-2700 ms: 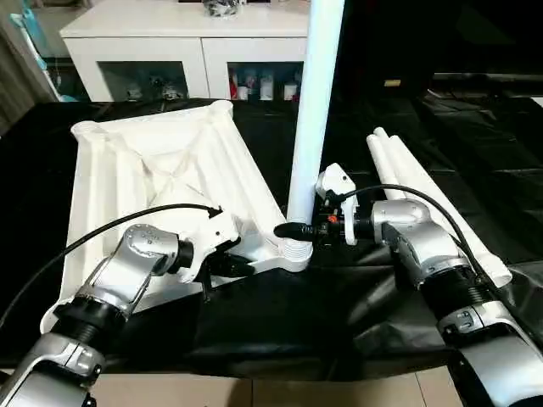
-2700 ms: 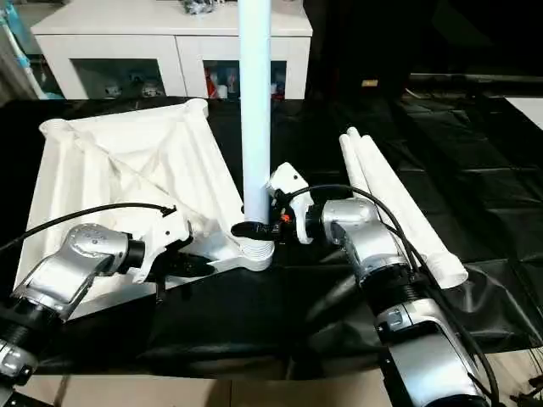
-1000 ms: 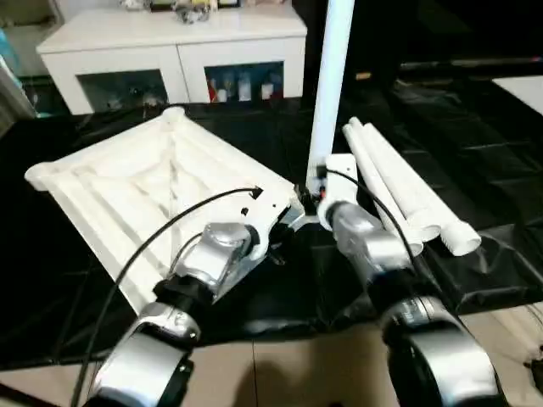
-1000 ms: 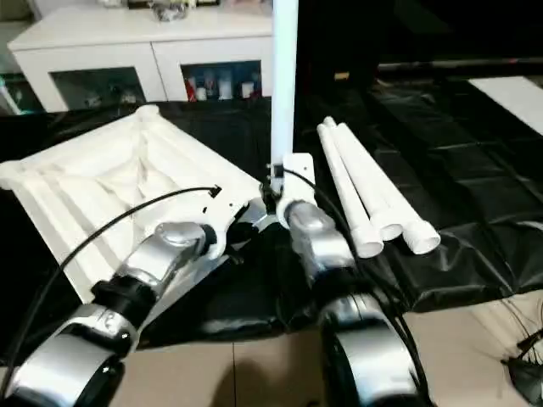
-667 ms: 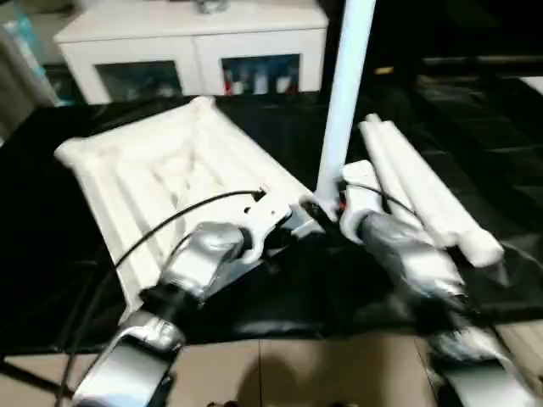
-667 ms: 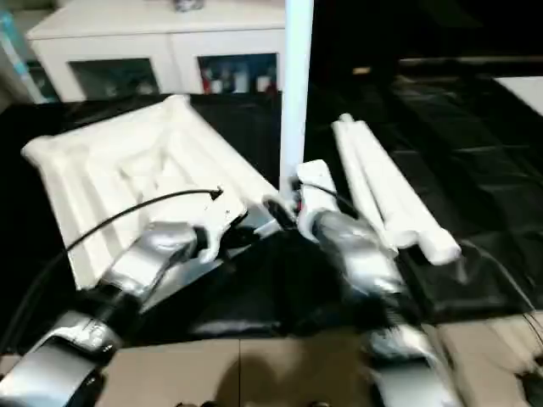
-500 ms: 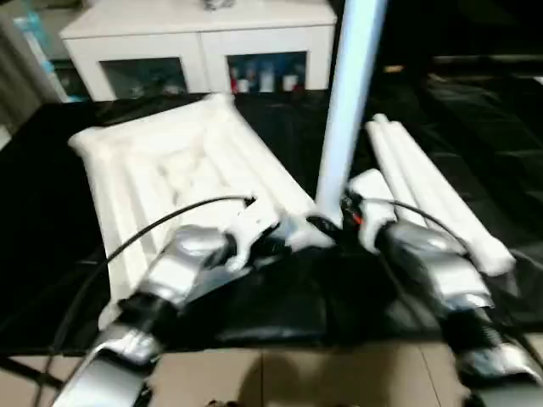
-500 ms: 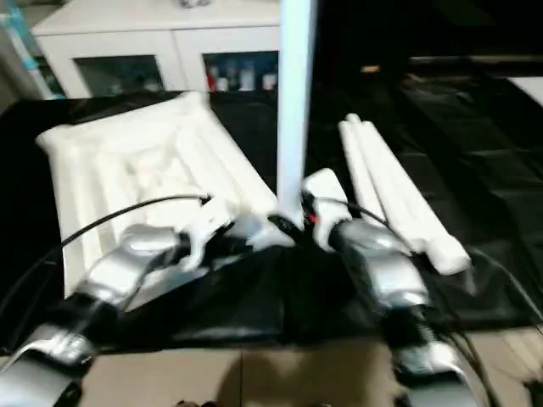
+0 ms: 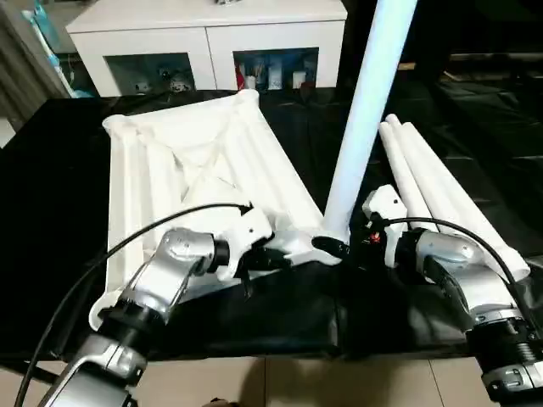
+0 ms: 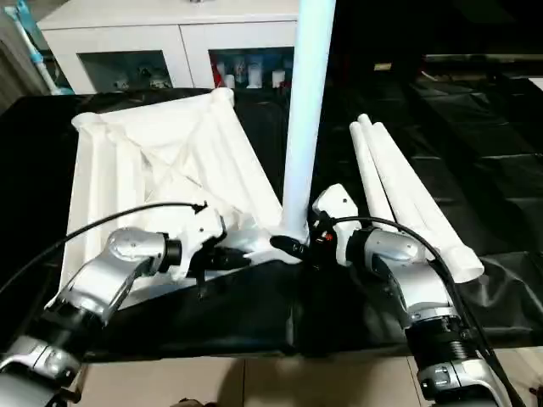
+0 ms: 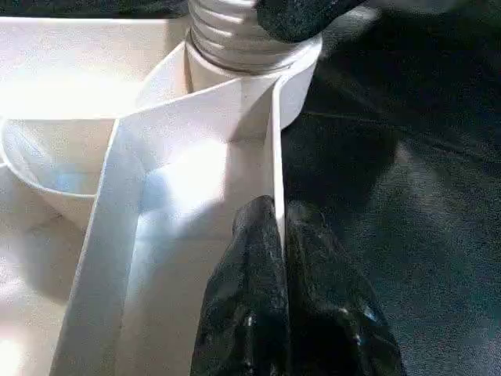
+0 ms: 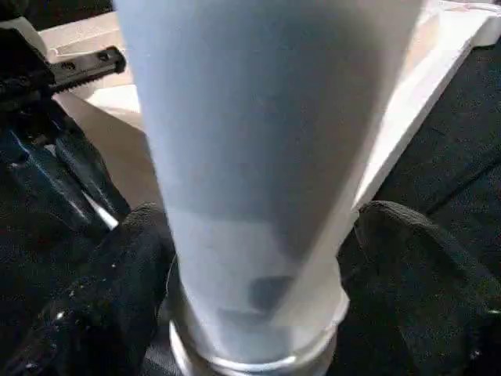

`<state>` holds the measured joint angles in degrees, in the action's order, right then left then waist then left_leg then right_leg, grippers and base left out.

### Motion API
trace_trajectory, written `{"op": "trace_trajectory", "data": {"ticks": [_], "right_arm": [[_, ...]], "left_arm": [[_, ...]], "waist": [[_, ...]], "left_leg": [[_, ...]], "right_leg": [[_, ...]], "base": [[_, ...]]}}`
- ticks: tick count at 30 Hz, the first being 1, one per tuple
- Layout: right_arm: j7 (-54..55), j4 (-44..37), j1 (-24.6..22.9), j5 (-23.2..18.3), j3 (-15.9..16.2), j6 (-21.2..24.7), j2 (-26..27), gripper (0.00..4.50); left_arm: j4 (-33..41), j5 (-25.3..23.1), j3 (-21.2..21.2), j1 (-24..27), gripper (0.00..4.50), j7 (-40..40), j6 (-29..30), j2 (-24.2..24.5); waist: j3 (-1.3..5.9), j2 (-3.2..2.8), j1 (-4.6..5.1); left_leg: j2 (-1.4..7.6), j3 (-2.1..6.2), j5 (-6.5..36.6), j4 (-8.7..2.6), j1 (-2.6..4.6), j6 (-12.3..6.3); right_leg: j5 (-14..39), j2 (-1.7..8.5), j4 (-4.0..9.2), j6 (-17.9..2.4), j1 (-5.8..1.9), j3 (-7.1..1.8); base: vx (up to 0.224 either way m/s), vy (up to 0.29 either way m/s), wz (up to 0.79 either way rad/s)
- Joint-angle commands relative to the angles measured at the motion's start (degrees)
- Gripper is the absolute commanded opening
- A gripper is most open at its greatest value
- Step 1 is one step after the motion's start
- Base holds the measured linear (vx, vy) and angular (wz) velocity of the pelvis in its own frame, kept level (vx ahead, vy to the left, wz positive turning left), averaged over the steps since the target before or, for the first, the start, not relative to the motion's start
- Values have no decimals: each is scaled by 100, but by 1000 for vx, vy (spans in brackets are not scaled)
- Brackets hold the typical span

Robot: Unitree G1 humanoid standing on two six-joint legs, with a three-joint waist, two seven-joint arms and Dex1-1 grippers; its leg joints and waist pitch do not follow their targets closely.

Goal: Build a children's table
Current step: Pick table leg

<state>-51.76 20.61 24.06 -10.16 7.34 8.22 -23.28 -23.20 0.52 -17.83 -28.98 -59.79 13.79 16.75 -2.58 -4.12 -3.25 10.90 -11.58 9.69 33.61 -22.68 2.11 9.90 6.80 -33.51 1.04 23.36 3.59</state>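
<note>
The children's table top (image 9: 187,161) lies upside down on a black sheet, with its X ribs facing up. One white leg (image 9: 361,110) stands upright in the near right corner socket (image 11: 243,47). My left gripper (image 9: 259,259) is shut on the thin rim of the top (image 11: 270,141), just beside that socket. My right gripper (image 9: 335,246) is open around the leg's base. Its fingers (image 12: 133,266) stand on either side of the leg (image 12: 258,157), close to it. Three more legs (image 9: 433,186) lie side by side on the sheet to the right.
A white cabinet (image 9: 212,42) with glass doors stands behind the work. The black sheet (image 9: 51,170) covers the surface and hangs over its near edge, with pale floor tiles (image 9: 280,381) below. A black cable loops over each forearm.
The camera has swung, so the whole picture has shifted. The leg stays in its socket and the left gripper keeps its hold on the rim. The right fingers stand slightly wider about the leg.
</note>
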Motion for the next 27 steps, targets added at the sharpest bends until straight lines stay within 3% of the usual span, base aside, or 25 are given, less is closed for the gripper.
{"op": "trace_trajectory", "data": {"ticks": [1,3,4,7,10,18,24,27], "right_arm": [[-52,-9,-12,90,28,-125,-19,398],[-170,-7,-20,57,53,-129,-11,398],[-228,13,-7,101,112,-173,-36,398],[-258,42,8,142,164,-224,-61,398],[-341,106,21,181,225,-282,-113,398],[-302,341,59,254,203,-366,-17,398],[-246,516,144,178,150,-418,73,398],[-238,594,191,128,95,-441,135,370]], "left_arm": [[142,182,53,152,0,39,-44,-82],[222,154,35,228,0,79,-21,-59],[238,164,57,246,0,98,-5,-54],[251,174,79,257,0,110,10,-50],[198,190,146,246,0,183,-14,-70],[121,267,242,222,0,231,-30,-105],[118,263,226,213,0,199,-19,-88],[106,234,207,202,0,163,-21,-76]], "waist": [[390,163,14],[397,130,7],[403,162,15],[409,144,9],[413,175,1],[401,164,25],[424,133,28],[425,123,29]], "left_leg": [[192,71,1171,-370,125,-460],[196,79,1113,-360,123,-489],[192,74,1023,-349,112,-530],[184,71,902,-329,115,-607],[181,66,838,-311,111,-669],[175,74,1060,-313,109,-581],[171,75,910,-292,111,-630],[170,73,959,-291,113,-643]], "right_leg": [[785,124,302,-1500,-288,-153],[735,129,282,-1493,-287,-157],[640,124,269,-1499,-292,-157],[554,126,256,-1524,-289,-156],[567,129,246,-1544,-289,-161],[911,122,273,-1466,-277,-160],[590,108,237,-1566,-283,-151],[579,111,237,-1596,-285,-146]], "base": [[0,0,0],[0,0,0],[0,0,0],[0,0,0],[0,0,0],[0,0,0],[0,0,0],[0,0,0]]}}
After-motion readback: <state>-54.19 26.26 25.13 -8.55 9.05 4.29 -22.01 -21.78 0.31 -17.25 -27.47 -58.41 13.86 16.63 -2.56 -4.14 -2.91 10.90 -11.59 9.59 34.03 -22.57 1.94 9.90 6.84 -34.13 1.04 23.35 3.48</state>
